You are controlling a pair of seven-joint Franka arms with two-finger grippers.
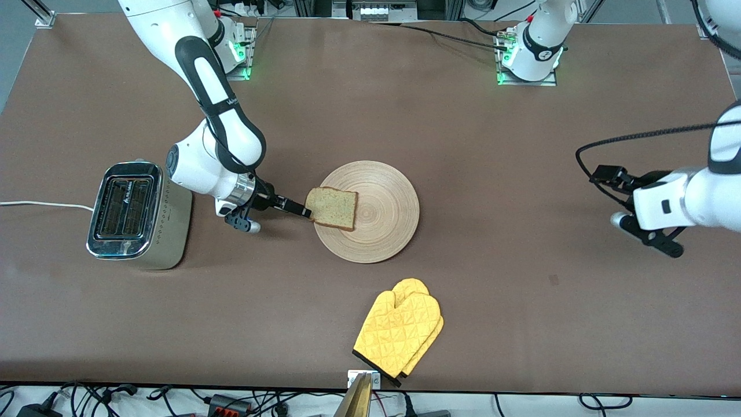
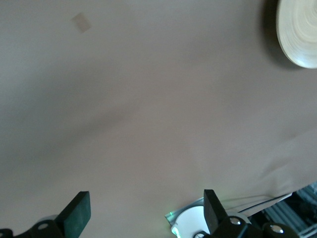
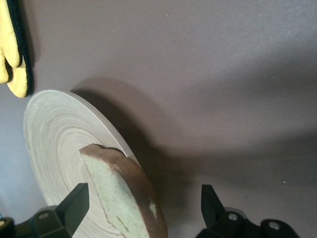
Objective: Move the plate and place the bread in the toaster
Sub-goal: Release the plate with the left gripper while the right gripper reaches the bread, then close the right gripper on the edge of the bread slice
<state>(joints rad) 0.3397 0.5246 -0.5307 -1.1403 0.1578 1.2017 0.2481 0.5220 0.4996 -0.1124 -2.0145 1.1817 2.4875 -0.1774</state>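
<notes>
Right end effector (image 1: pixel 304 211) poised to take the bread (image 1: pixel 332 207) off the plate (image 1: pixel 382 223).
Landmark, the plate: bread lies on its edge toward the toaster (image 1: pixel 134 215). The right arm reaches in low and steeply slanted, fingers spread wide around the crust, gripping nothing; next it must close, then lift. The left end effector (image 1: pixel 651 231), also wide open and empty, moves over the bench (image 1: pixel 521 145), well away.
</notes>
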